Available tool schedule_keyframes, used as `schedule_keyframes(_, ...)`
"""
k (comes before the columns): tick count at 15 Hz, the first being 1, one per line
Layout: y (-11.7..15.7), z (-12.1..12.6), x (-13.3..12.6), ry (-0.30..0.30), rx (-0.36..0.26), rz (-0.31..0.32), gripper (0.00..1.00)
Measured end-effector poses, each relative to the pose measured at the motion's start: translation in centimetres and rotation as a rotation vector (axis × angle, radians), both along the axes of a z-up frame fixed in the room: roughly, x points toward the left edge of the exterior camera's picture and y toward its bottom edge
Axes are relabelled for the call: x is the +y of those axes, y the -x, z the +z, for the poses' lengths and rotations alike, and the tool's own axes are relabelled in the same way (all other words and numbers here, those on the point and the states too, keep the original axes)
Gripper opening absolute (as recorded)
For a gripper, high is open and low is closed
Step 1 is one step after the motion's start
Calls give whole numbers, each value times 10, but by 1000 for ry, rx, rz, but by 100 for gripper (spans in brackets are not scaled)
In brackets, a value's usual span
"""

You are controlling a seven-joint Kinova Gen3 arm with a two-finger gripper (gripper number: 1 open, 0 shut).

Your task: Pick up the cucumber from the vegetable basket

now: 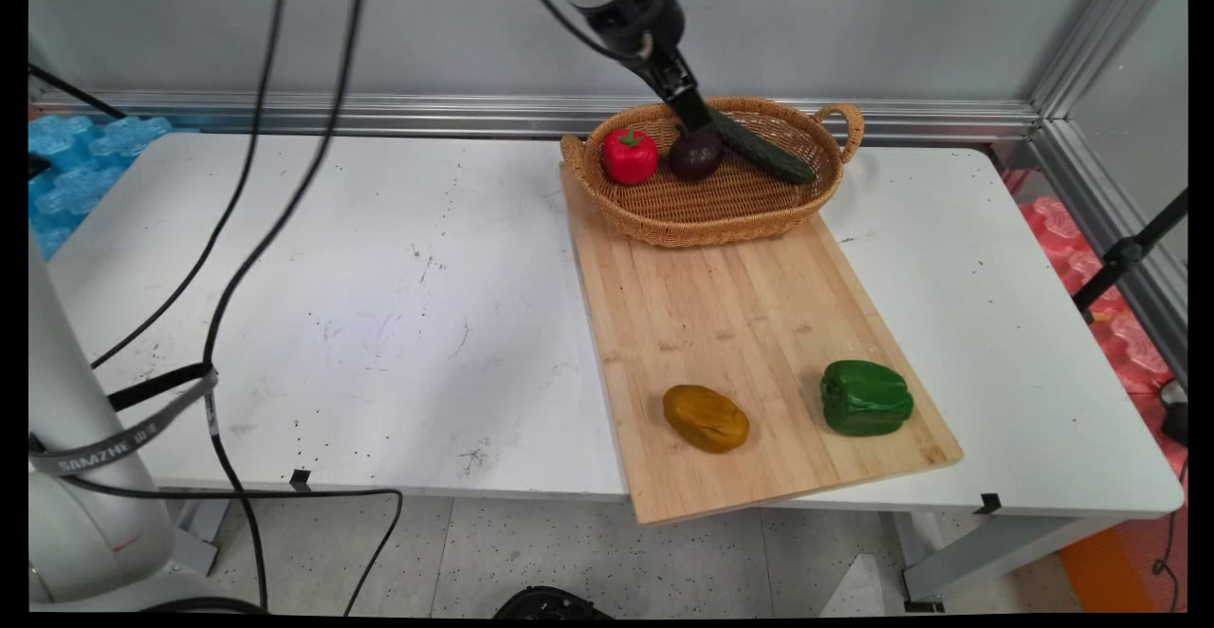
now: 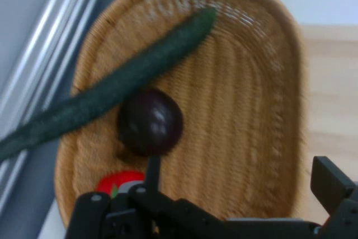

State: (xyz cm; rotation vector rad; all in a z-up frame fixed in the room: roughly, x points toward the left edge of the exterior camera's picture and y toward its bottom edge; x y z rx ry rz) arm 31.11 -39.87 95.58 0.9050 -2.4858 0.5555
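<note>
— Where does the basket (image 1: 721,206) sit?
— On the far end of the cutting board (image 1: 740,324), which lies on the table's (image 1: 332,305) right half.
— And inside it?
— A tomato (image 1: 630,155) at the left, a plum (image 1: 695,155) just to its right, and a cucumber (image 1: 768,152) slanting behind the plum toward the right wall. The gripper (image 1: 685,97) hangs over the far rim, above the plum.
— The board's near end?
— A potato (image 1: 706,418) left, a bell pepper (image 1: 865,398) right, apart from each other.

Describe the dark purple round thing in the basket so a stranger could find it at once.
On the far end of the bamboo cutting board sits an oval wicker basket. The dark purple round fruit lies inside it, between a red tomato and a long dark green cucumber.
</note>
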Motion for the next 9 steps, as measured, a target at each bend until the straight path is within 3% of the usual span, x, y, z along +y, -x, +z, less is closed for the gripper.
schedule_keyframes(9, 36, -59, -91, 55, -61, 4, 100)
